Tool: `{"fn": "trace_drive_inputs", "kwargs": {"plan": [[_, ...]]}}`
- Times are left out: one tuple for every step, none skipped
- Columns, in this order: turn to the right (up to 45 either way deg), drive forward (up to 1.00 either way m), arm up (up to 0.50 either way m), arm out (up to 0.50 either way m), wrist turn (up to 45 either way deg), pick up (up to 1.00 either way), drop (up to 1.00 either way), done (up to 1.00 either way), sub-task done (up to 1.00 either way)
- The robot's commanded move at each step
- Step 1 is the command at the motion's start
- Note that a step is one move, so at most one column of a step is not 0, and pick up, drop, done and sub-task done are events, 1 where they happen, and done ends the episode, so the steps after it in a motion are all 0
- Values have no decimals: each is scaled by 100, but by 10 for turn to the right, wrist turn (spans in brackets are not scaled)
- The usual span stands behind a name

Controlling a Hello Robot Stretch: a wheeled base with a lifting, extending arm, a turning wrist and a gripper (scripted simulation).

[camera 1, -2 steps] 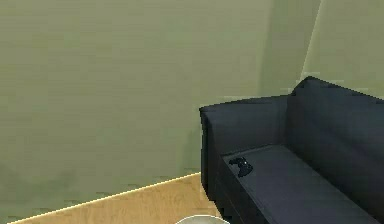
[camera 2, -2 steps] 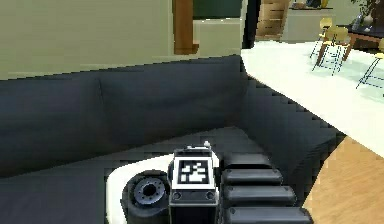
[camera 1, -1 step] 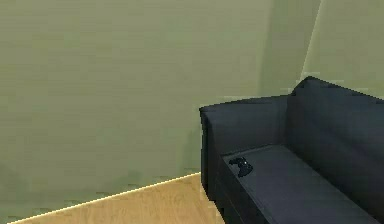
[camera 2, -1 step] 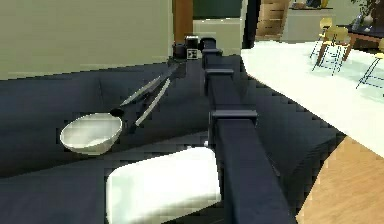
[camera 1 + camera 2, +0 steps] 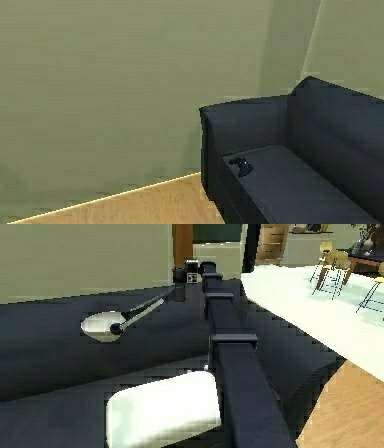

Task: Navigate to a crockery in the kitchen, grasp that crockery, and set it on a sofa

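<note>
Arm (image 5: pixel 240 364) extended, pincer (image 5: pixel 121 325) turned sideways

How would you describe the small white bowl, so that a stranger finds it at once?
Find the dark blue sofa. Past its flat white cushion, by the gripper, is a white bowl: the only round, hollow thing there.

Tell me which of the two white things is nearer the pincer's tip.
The small round bowl, at the pincer's far end. The other, a flat rectangular cushion, lies on the dark sofa near the arm side view's bottom.
</note>
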Motion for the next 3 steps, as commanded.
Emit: {"fn": "trace_drive_inputs", "kwargs": {"plan": [[0, 0, -26, 0, 0, 0, 0, 0, 0], [0, 0, -32, 0, 0, 0, 0, 0, 0], [0, 0, 0, 0, 0, 0, 100, 0, 0]]}}
